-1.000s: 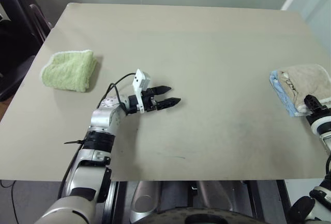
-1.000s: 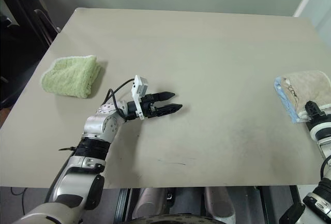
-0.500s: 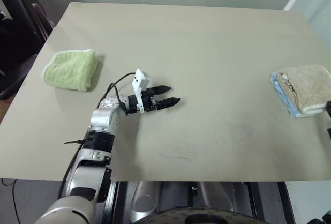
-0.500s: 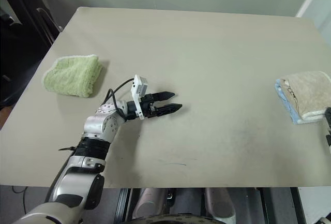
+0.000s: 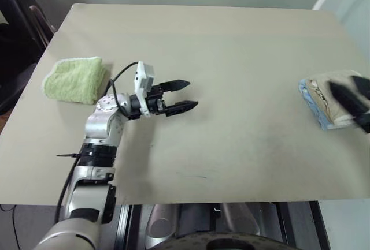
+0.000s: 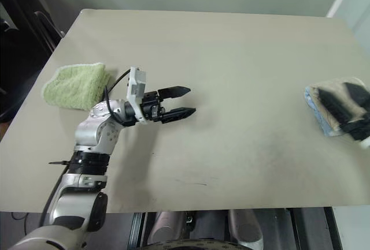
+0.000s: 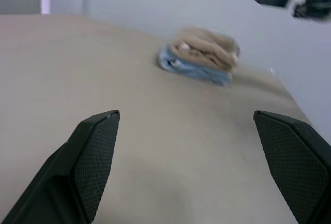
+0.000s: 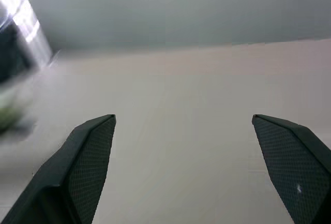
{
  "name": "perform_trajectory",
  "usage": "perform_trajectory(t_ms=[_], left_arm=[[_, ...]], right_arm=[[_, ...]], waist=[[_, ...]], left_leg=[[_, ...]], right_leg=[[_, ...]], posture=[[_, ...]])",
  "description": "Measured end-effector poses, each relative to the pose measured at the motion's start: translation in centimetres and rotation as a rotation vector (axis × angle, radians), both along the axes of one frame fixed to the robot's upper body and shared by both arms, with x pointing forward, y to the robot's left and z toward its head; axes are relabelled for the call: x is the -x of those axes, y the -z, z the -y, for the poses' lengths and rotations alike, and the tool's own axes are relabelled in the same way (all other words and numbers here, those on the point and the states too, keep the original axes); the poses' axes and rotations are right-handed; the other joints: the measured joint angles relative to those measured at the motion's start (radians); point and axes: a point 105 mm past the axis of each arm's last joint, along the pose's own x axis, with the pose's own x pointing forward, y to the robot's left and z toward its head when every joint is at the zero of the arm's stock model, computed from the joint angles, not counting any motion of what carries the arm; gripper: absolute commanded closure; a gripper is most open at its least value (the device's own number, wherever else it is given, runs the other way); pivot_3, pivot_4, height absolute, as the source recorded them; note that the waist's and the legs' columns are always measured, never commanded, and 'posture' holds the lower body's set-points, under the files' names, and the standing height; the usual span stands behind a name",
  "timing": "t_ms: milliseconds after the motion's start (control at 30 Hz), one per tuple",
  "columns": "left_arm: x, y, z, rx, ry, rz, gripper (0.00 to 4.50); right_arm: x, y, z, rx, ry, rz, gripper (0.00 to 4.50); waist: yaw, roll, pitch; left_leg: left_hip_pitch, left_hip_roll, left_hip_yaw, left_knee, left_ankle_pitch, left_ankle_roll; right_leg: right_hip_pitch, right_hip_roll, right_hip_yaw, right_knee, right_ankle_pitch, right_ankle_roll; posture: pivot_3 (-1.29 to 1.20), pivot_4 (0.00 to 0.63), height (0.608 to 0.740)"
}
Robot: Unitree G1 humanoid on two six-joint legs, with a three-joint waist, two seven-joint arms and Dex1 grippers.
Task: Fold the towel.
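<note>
The towel [image 5: 318, 90] is beige and lies folded at the table's right edge, on top of a folded light-blue towel [image 5: 307, 99]. The left wrist view shows the same beige towel [image 7: 206, 45] far off on the blue one. My right gripper [image 5: 351, 95] hovers over it, blurred by motion, fingers spread open and nothing between them. My left gripper [image 5: 191, 93] hangs a little above the table left of centre. It points level toward the towel, open and empty, well apart from it.
A fluffy light-green folded towel [image 5: 74, 79] lies at the table's left side, behind my left arm. The beige table [image 5: 231, 42] runs bare between the two grippers. Dark chairs stand off the far left corner.
My right gripper went from the towel's near edge out past the table's right edge, then rose and swung left over the towel. My left gripper lifted slightly and rolled.
</note>
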Motion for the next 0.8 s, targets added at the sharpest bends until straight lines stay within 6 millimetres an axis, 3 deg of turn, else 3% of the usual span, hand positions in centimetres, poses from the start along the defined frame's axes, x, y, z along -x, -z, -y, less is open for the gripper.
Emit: perform_trajectory(t_ms=[133,167,233,433,600,800], left_arm=[[0.7,-0.3,-0.6,-0.018,0.017,0.016,0.00],[0.9,-0.3,-0.9,-0.023,0.017,0.021,0.00],[1.5,-0.3,-1.2,-0.037,0.029,0.028,0.00],[3.0,0.1,-2.6,-0.056,0.036,-0.006,0.00],[3.1,-0.4,-3.6,-0.062,-0.023,0.030,0.00],[3.5,1.3,-4.3,-0.164,-0.065,0.086,0.00]], right_arm=[[0.0,2.8,-3.7,0.125,-0.201,-0.088,0.04],[-0.2,2.9,-4.4,0.139,-0.243,-0.078,0.04],[-0.6,2.7,-5.3,0.157,-0.288,-0.043,0.04],[-1.9,3.3,-6.7,0.180,-0.346,0.030,0.04],[-2.6,3.7,-8.4,0.149,-0.396,0.059,0.04],[-3.3,5.0,-9.4,0.152,-0.446,0.075,0.04]], waist=[[0.014,0.000,0.000],[0.013,0.000,0.000],[0.013,0.000,0.000],[0.013,0.000,0.000],[0.008,0.000,0.000],[0.006,-0.001,-0.001]], left_leg=[[-0.009,0.000,-0.001,0.003,0.000,0.001],[-0.011,0.000,0.001,0.004,0.000,0.001],[-0.011,0.000,0.002,0.004,-0.001,0.002],[-0.010,0.000,0.001,0.004,0.000,0.002],[-0.008,0.000,0.002,0.004,0.003,0.003],[-0.006,0.000,0.001,0.004,0.003,0.003]], right_leg=[[-0.007,-0.001,0.000,0.000,0.000,0.001],[-0.010,-0.001,0.000,0.000,0.005,-0.007],[-0.010,-0.002,0.000,0.000,0.006,-0.008],[-0.009,-0.001,0.000,0.000,0.007,-0.009],[-0.008,-0.001,0.000,0.000,0.009,-0.005],[-0.008,-0.001,0.000,0.001,0.011,-0.009]], posture=[[0.00,0.150,0.697],[0.00,0.150,0.697],[0.00,0.150,0.697],[0.00,0.150,0.697],[0.00,0.150,0.697],[0.00,0.150,0.697]])
